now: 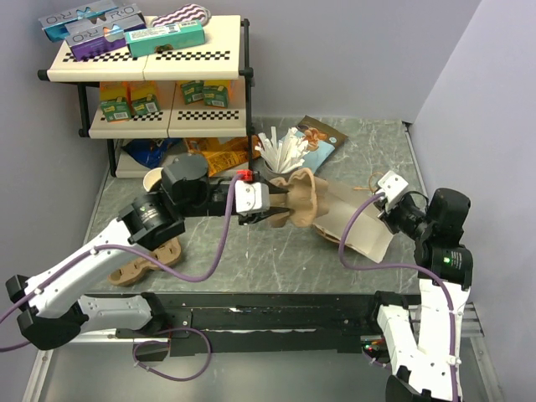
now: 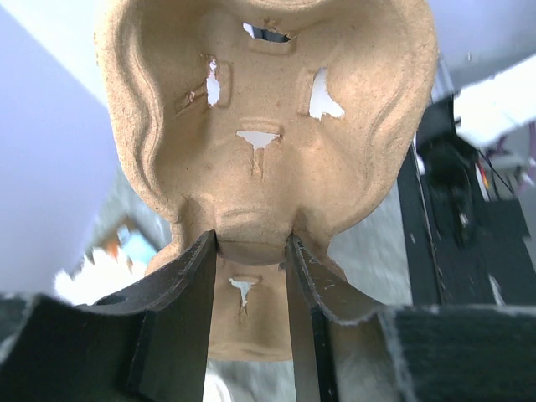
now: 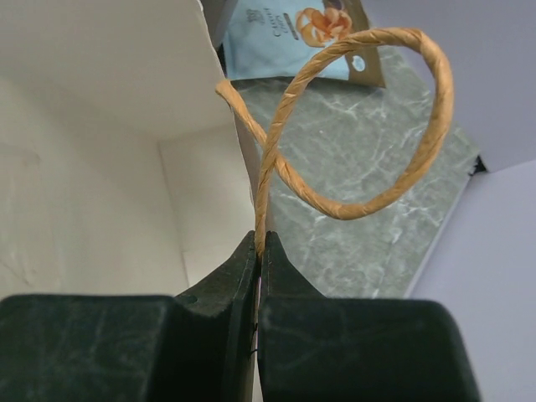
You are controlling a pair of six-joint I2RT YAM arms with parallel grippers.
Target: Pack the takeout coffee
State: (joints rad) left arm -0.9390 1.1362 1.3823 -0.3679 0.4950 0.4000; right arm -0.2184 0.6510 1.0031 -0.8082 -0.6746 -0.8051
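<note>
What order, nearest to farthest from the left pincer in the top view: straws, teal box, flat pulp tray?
1. Straws, just beyond the left pincer.
2. Flat pulp tray, to its near left.
3. Teal box, on the top shelf, far left.

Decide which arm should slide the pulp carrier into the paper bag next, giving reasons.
Left. The left gripper clamps the pulp carrier beside the paper bag; the right gripper is shut on the bag's twine handle.

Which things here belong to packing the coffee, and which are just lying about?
In use: pulp cup carrier in left gripper; paper bag, twine handle pinched by right gripper.
Lying about: shelf boxes, snack packets, white straws, second carrier under left arm.
</note>
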